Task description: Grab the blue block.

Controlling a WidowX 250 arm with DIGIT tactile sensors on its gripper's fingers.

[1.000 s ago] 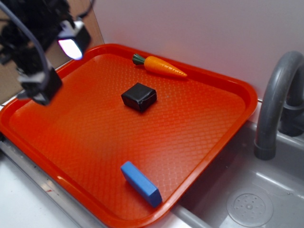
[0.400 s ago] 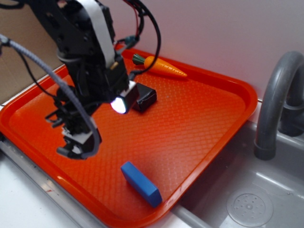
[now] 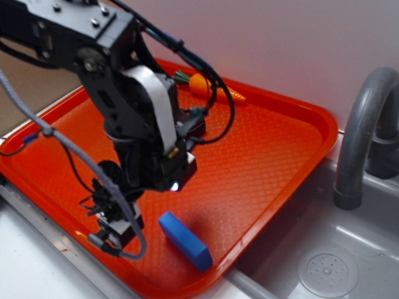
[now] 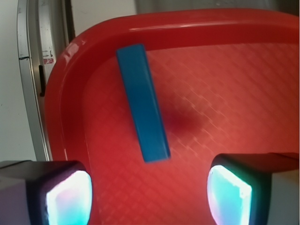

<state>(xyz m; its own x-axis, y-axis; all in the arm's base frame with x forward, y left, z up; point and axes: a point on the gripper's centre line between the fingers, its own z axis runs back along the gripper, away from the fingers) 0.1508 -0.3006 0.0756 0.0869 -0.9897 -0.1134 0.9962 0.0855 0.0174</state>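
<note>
Orange and textured, the tray (image 3: 274, 143) sits beside a grey sink (image 3: 330, 261), and the blue block (image 3: 185, 240) lies near its front corner, close to the rim. Your gripper (image 4: 150, 192) hangs above the tray just beside the block, with both fingers wide apart and nothing between them.

Be careful here: in the wrist view the block lies ahead of the fingers and slanted, so if you descend now, the fingers may come down short of it. Move the hand forward so you close across the narrow side.

It is a flat, long bar, matte bright blue, with sharp edges.
</note>
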